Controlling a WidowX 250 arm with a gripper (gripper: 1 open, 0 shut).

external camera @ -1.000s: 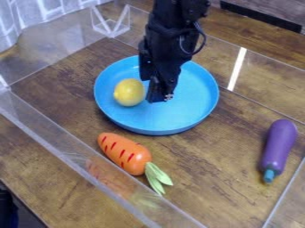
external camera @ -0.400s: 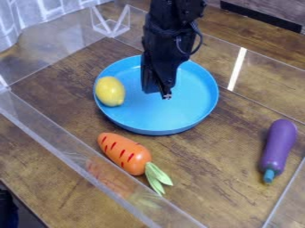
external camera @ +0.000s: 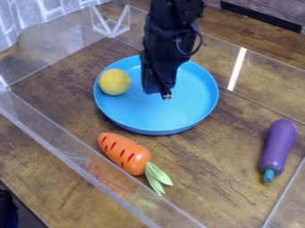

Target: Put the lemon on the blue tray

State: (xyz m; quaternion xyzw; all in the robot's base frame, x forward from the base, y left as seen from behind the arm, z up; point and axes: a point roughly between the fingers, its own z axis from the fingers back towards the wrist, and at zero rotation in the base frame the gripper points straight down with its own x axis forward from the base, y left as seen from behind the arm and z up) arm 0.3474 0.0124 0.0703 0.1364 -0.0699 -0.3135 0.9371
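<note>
Wooden tabletop [external camera: 71, 107] behind a clear plastic wall, with the blue tray [external camera: 191, 111] near the centre of the view. Lemon [external camera: 114, 82] at roughly nine o'clock on that tray, against or on the raised rim, free of any grip and just beside the dark gripper [external camera: 158, 89]. Gripper pointing steeply down over the tray's middle, holding nothing; jaws apparently close together, though too dark to tell for certain. Toy carrot [external camera: 125, 152] at about seven o'clock from the tray, off it, and a purple eggplant [external camera: 277, 145] at about four o'clock, well apart. Task apparently all but done: lemon on the tray, though perched near the edge. Left, by judgement: only lifting clear, provided the lemon stays put.
</note>
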